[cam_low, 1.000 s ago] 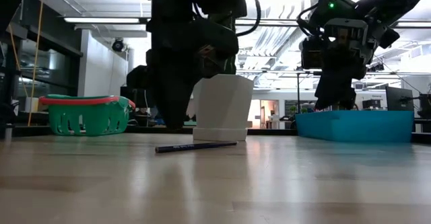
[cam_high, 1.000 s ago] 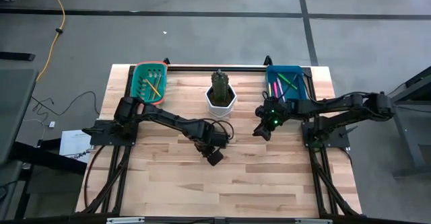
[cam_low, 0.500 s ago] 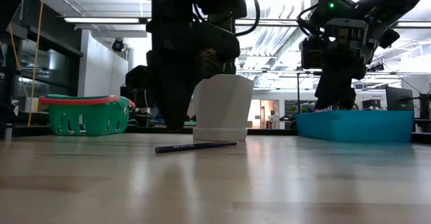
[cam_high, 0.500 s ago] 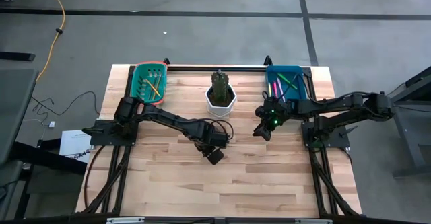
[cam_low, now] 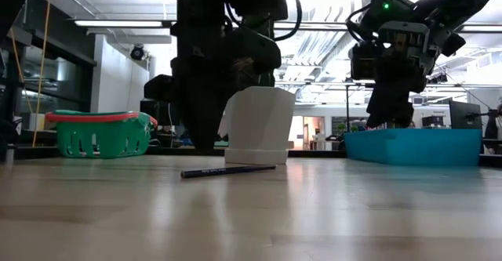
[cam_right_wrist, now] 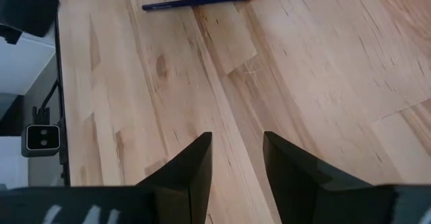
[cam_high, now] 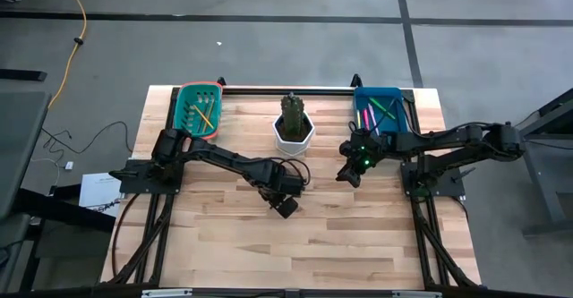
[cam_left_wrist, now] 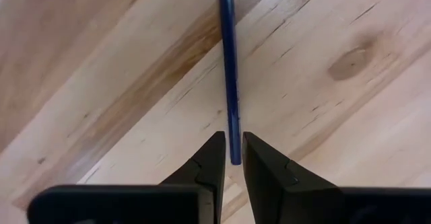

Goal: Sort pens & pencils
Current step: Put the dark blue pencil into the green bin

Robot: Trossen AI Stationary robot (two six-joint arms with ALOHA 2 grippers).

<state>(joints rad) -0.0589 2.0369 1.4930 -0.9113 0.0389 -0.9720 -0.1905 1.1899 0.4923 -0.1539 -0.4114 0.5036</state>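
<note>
- A dark blue pencil (cam_left_wrist: 230,76) lies flat on the wooden counter (cam_high: 358,235), near the middle, just in front of the white pot (cam_high: 293,133).
- The left hand (cam_left_wrist: 229,158) hangs right over one end of that pencil. Its fingers are close together, with only a thin gap, and the pencil tip sits below that gap. It is not lifted yet.
- The pencil looks thin, light and stiff. It is round and smooth, so I think it could roll or slip away.
- A better place to hold it may be closer to its middle, so it does not tip.
- The right hand (cam_right_wrist: 232,167) waits up in the air near the blue bin (cam_high: 397,101) at the far right corner. Its fingers are partly open and hold nothing.
- Pink and green pens (cam_high: 368,116) lie in the blue bin.
- The green basket (cam_high: 184,97) at the far left corner has yellow and orange pencils (cam_high: 202,113) in it.
- The white pot holds a dark plant-like thing. It stands between the lone pencil and the far edge.
</note>
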